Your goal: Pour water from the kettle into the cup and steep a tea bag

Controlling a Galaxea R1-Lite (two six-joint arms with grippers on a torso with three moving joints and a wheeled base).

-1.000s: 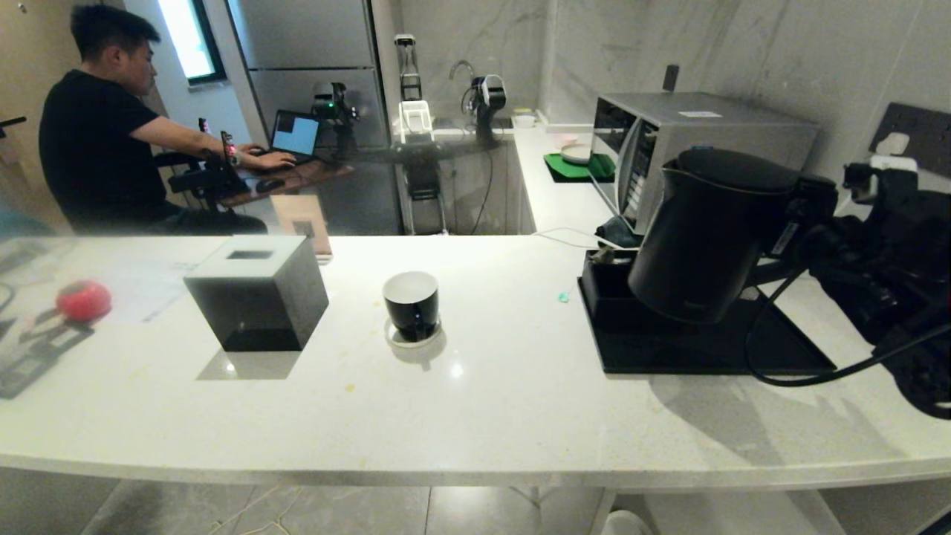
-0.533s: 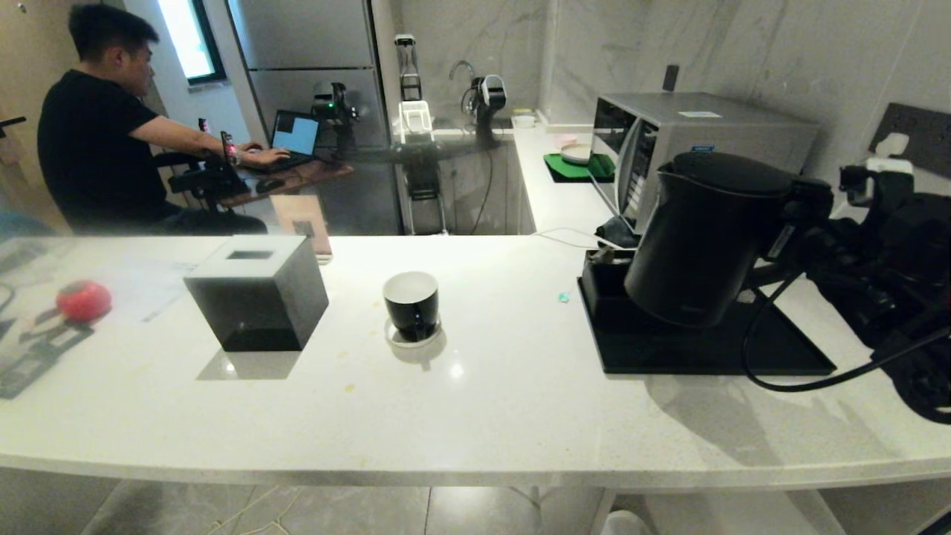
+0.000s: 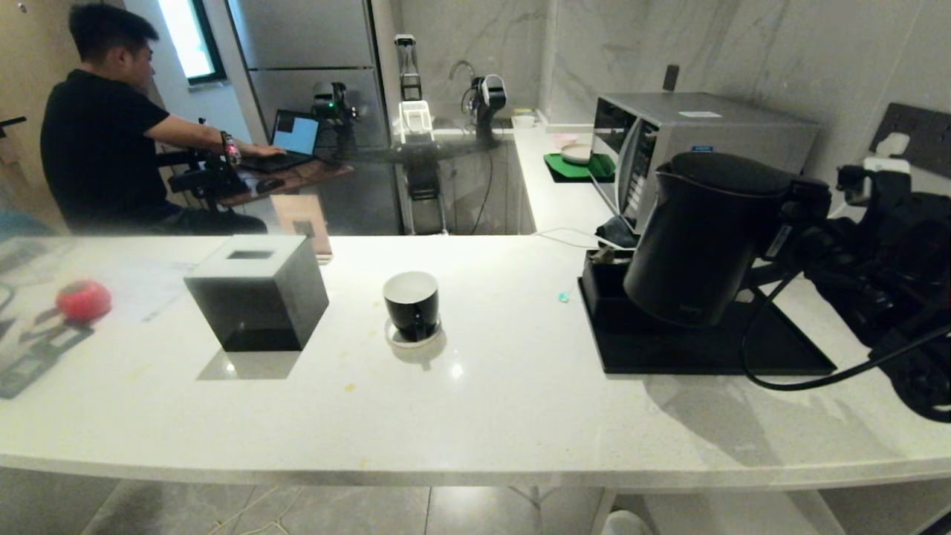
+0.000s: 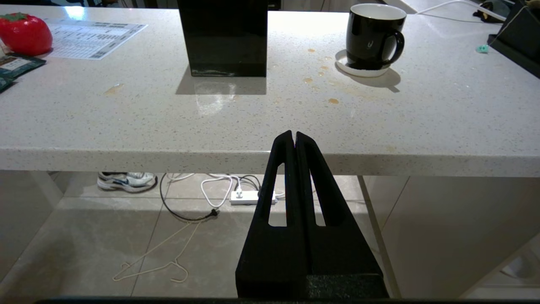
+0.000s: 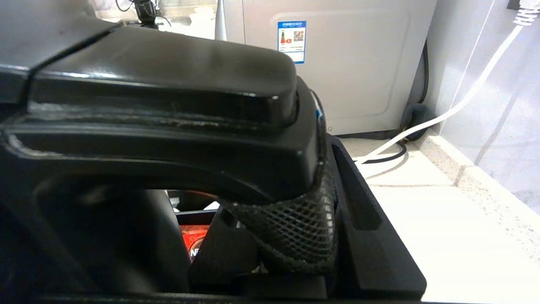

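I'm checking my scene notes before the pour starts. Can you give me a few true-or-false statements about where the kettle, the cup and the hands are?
1. The kettle is held tilted above the black tray by the right hand. False: the right hand holds it upright.
2. The cup lies on its side. False: it stands upright on a small white coaster.
3. The left hand is shut and empty, low before the counter edge. True.
4. The tissue box stands between the cup and the kettle. False: it stands on the cup's far side from the kettle.
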